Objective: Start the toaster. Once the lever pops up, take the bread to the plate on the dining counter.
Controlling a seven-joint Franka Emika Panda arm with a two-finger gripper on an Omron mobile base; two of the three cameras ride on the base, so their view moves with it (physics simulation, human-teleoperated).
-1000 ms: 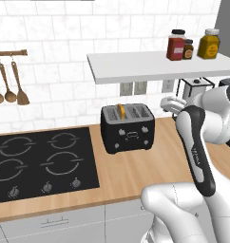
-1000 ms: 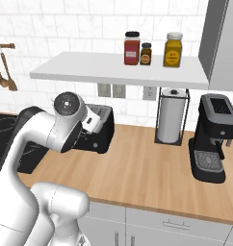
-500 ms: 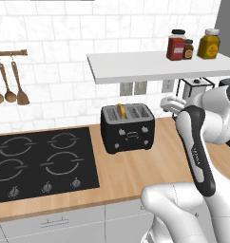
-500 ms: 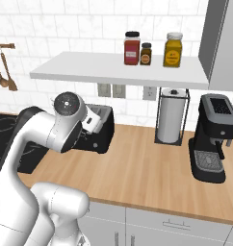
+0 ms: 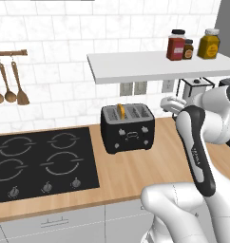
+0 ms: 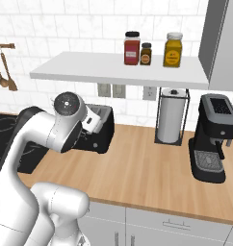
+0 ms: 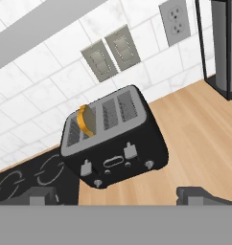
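A: Toaster [image 5: 128,128] in the left base view?
B: It stands on the wooden surface [image 5: 136,166] just right of the black hob [image 5: 41,163], with the bread [image 5: 120,110] poking up from one slot.

A: And the right base view?
B: The white arm covers most of the toaster [image 6: 103,129]; a paper towel roll [image 6: 171,121] and a coffee machine [image 6: 213,137] stand further right.

A: The hand view?
B: The hand [image 7: 122,195] hangs released, fingers spread wide, short of the toaster [image 7: 113,143]; the bread [image 7: 86,120] sits in a left slot.
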